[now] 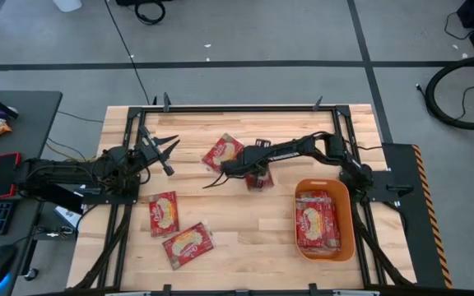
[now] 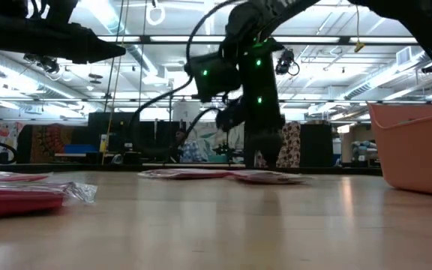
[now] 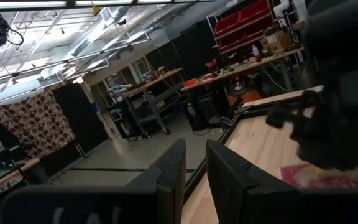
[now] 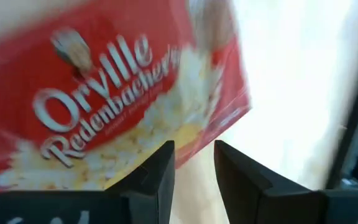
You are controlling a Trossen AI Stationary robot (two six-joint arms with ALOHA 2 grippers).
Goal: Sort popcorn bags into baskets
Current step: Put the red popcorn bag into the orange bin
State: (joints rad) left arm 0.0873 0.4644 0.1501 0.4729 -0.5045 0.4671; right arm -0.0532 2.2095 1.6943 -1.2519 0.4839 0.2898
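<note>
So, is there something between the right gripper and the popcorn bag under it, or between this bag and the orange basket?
Nothing visible: the right gripper is directly over the popcorn bag, and only bare table lies between it and the orange basket.

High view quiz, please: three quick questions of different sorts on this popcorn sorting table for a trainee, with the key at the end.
1. Count: how many popcorn bags lie on the table outside the orange basket?
2. True or false: the orange basket has nothing in it.
3. Which gripper is down over a popcorn bag in the middle of the table? A: left gripper. B: right gripper. C: neither.

Key
1. Four: two near the front left, one mid-table, and one under the right arm.
2. False: red packets lie inside it.
3. B. The left gripper waits at the left side, nearly closed and holding nothing.
</note>
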